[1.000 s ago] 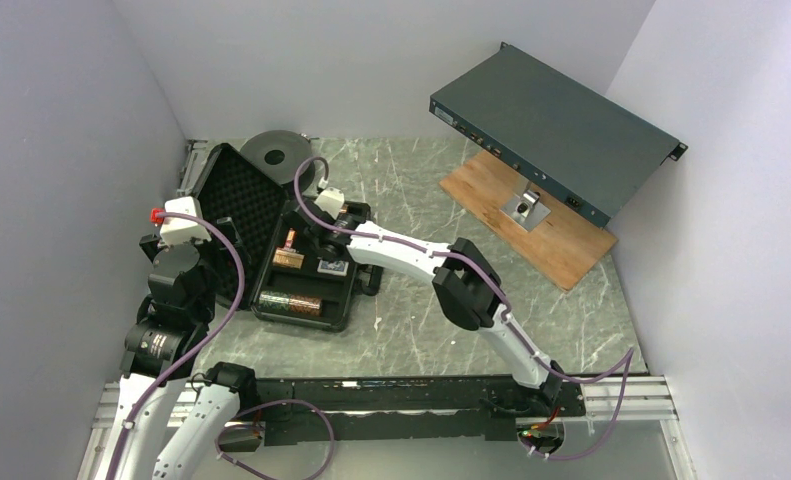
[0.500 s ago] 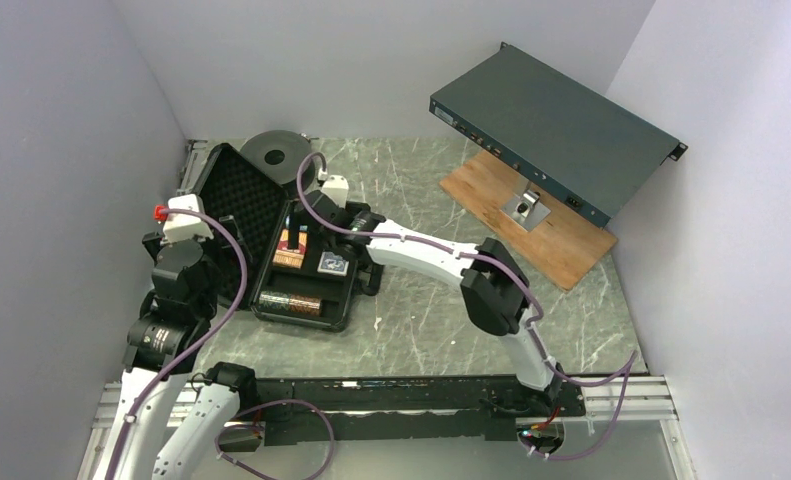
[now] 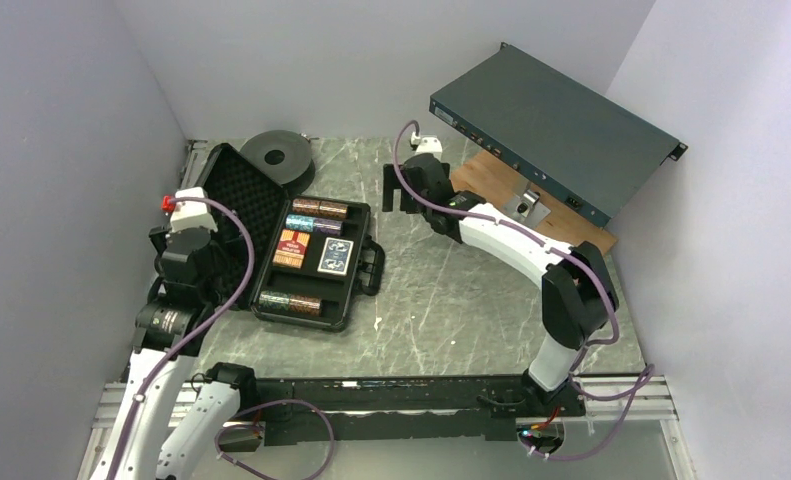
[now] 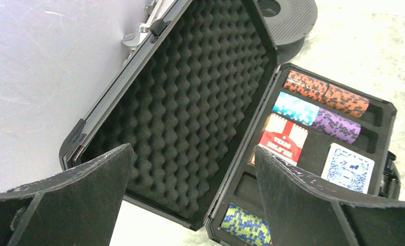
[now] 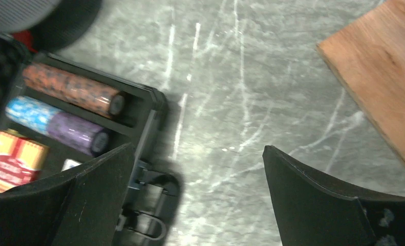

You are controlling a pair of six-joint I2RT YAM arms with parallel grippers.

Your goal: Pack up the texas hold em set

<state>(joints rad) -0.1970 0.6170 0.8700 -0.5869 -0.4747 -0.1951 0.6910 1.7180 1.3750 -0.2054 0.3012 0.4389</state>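
The black briefcase lies open at the table's left, its foam-lined lid raised toward the wall. Inside lie an orange-brown chip stack, a blue-and-purple stack, a red card deck, a blue deck and a green stack. My left gripper hovers open beside the lid's left edge; its wrist view looks past the left gripper into the foam lid. My right gripper hangs open over bare table right of the case, showing as the right gripper near the handle.
A black round spool sits behind the lid. A large dark-grey metal box rests tilted on a wooden board at the back right. Walls close in on the left, back and right.
My right arm has pulled out of the case and swung back-right over the table, uncovering the two upper chip rows. My left arm shifted slightly toward the lid.
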